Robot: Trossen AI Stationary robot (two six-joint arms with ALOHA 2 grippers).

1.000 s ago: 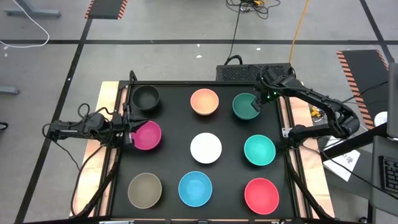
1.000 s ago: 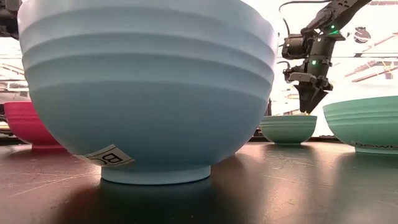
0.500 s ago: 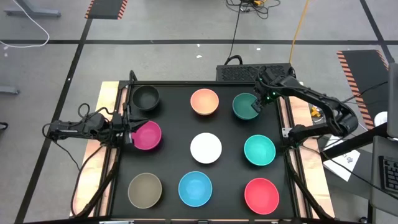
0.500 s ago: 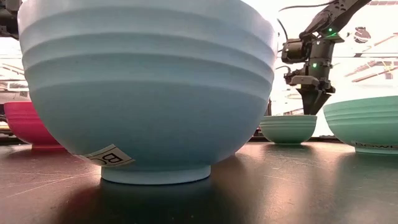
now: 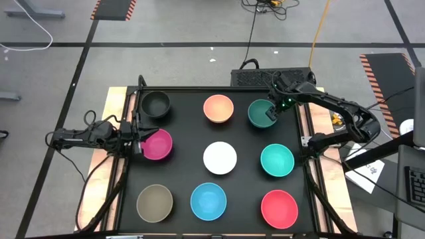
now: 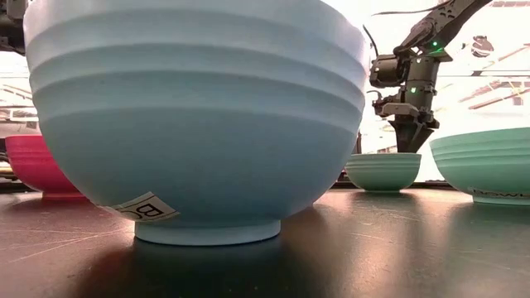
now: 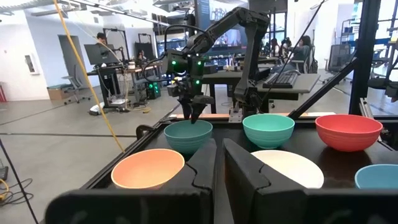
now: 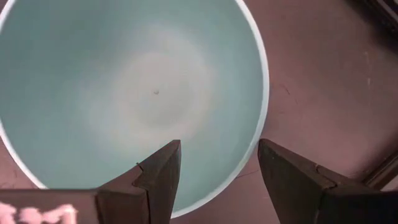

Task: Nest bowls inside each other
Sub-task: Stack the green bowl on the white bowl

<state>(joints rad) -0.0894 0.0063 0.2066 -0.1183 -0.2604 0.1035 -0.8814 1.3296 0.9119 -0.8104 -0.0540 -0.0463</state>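
Observation:
Nine bowls stand in three rows on the black table: black (image 5: 156, 103), peach-orange (image 5: 218, 109), dark green (image 5: 259, 114), magenta (image 5: 158, 146), white (image 5: 220, 158), teal (image 5: 277, 160), olive-brown (image 5: 155, 202), light blue (image 5: 208, 200) and red (image 5: 279, 208). Each rests on its foot, apart from the others. My right gripper (image 8: 217, 149) is open and points steeply down over the dark green bowl's right rim (image 8: 260, 118). One finger is over the inside and one outside, and I see no touch. My left gripper (image 5: 137, 141) is shut and level at the table's left edge, beside the magenta bowl.
A raised black frame (image 5: 219, 89) runs round the table top. The light blue bowl (image 6: 195, 116) fills most of the low view. People and desks show in the room behind the table in the left wrist view.

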